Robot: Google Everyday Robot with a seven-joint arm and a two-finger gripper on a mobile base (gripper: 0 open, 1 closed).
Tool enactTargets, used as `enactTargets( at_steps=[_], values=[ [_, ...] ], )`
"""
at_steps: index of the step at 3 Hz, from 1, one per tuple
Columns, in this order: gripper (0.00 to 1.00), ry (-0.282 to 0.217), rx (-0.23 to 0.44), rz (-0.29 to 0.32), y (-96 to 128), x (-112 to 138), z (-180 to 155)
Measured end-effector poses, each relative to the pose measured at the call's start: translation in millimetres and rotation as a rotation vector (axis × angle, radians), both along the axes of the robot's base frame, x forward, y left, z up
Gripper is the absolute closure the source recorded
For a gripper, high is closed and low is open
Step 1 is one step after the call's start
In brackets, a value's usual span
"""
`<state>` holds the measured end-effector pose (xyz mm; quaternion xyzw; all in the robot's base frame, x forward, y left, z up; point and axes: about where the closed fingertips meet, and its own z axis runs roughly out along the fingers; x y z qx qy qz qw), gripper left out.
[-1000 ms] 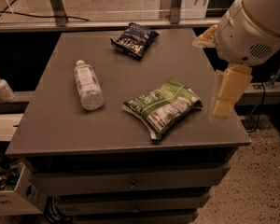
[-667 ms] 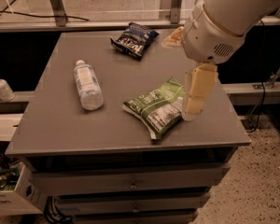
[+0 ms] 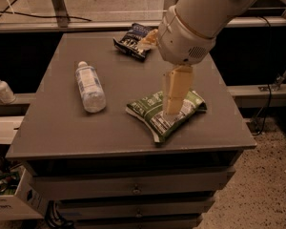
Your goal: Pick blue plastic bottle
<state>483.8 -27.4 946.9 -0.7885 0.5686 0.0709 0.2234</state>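
Note:
The blue plastic bottle lies on its side on the left part of the dark table, white cap pointing away, light label around its middle. My gripper hangs from the big white arm above the green chip bag, well to the right of the bottle and not touching it. It holds nothing.
A dark blue chip bag lies at the table's far edge, partly behind the arm. A small white pump-dispenser bottle stands on a ledge to the left. A cardboard box sits on the floor at lower left. Drawers front the table.
The arm and gripper have swung left, from beyond the table's right edge to above the green chip bag. The bottle and bags have not moved.

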Motion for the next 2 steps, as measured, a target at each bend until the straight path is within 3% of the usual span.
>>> enactTargets(
  at_steps=[1,2],
  values=[
    [0.0,-0.034,0.03,0.063,7,12,0],
    [0.0,-0.078,0.058,0.211,38,39,-1]
  ],
)
